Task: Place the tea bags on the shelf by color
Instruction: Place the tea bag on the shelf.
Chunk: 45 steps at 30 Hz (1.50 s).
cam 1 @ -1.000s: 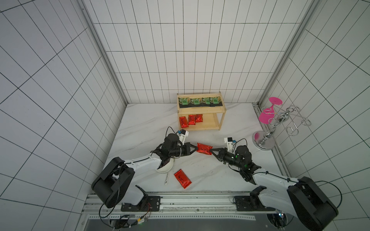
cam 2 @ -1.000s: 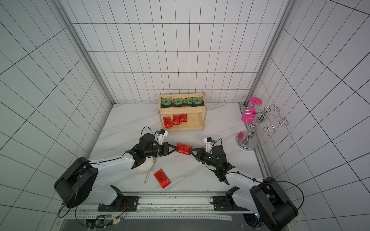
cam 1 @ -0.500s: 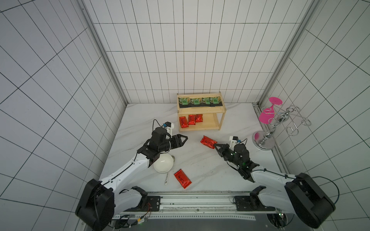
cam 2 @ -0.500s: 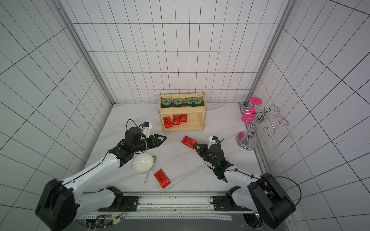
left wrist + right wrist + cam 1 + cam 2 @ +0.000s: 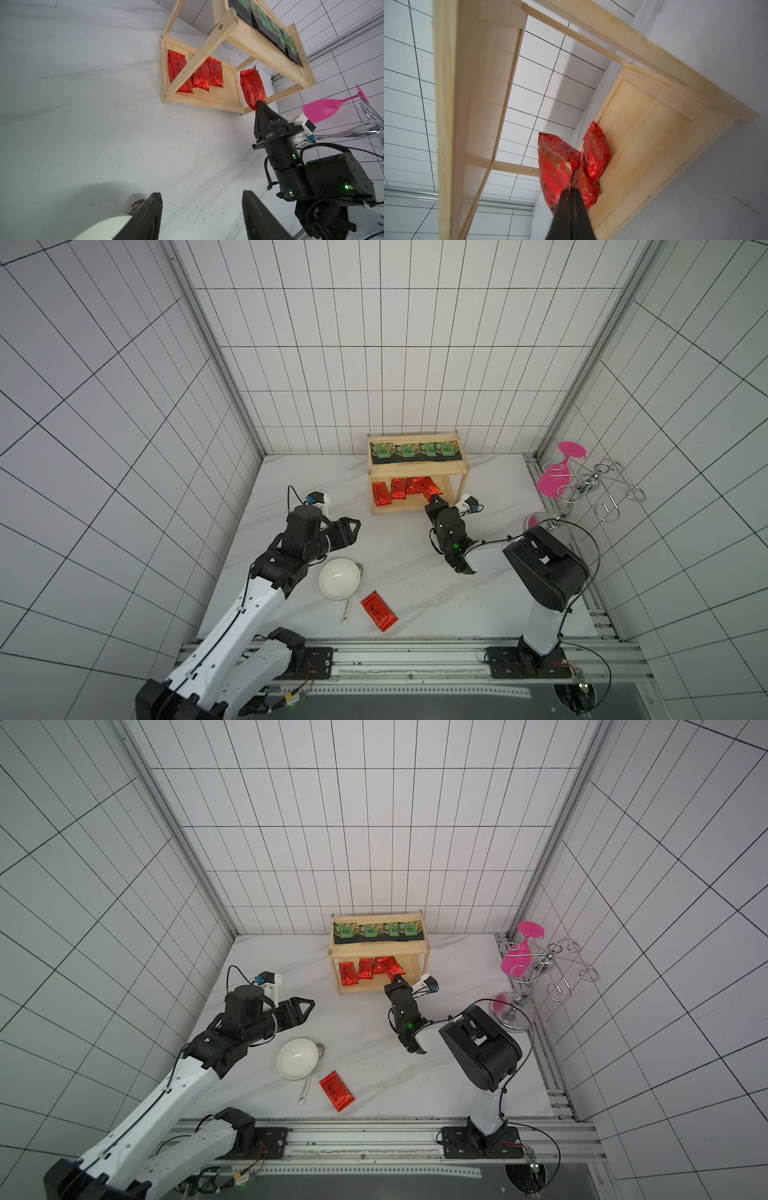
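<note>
Right gripper (image 5: 259,103) is pinched shut on the end of a red pouch (image 5: 252,89), holding it at the shelf (image 5: 415,467) lower tier. Left gripper (image 5: 352,529) is spread and empty over the counter (image 5: 407,564), near the white bowl (image 5: 338,584). Done: four black sachets (image 5: 415,451) on top, three red pouches (image 5: 395,490) below. Left: release this one, then fetch the last red pouch (image 5: 379,611) off the counter. Can't tell whether the held pouch touches the board.
</note>
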Available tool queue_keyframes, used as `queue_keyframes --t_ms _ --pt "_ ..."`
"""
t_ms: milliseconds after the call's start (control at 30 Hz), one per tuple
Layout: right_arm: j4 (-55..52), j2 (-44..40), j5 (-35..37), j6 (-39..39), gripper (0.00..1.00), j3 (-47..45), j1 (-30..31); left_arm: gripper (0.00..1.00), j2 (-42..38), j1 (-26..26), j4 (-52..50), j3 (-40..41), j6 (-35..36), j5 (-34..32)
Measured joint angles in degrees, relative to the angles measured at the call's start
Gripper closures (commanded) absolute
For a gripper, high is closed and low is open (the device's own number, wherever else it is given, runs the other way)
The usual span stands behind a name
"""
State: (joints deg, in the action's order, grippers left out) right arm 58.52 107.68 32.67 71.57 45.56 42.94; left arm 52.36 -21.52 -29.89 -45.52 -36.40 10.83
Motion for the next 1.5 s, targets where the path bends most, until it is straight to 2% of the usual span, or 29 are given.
queue_keyframes --t_ms 167,333,833,1167,1300,1500 --pt "-1.14 5.03 6.60 1.22 1.00 4.24 -0.09 0.35 -0.09 -1.42 -2.01 0.00 0.66 -1.79" --pt "-3.45 9.14 9.07 4.52 1.00 7.54 -0.15 0.35 -0.39 -1.77 -2.60 0.00 0.92 -2.29" --pt "-10.14 16.72 9.73 15.63 0.93 14.91 -1.38 0.35 -0.76 -1.75 -3.78 0.00 1.31 -3.58" --pt "-12.20 18.99 8.79 19.80 0.88 18.03 -1.73 0.35 -0.76 -1.70 -3.78 0.00 1.40 -3.72" --pt "-12.59 19.80 8.13 20.92 0.83 18.32 -1.73 0.35 -0.76 -1.68 -3.78 0.00 1.46 -3.72" --pt "-10.80 19.69 7.10 22.01 0.62 18.43 -1.86 0.35 -0.76 -1.60 -3.80 0.00 1.51 -3.74"
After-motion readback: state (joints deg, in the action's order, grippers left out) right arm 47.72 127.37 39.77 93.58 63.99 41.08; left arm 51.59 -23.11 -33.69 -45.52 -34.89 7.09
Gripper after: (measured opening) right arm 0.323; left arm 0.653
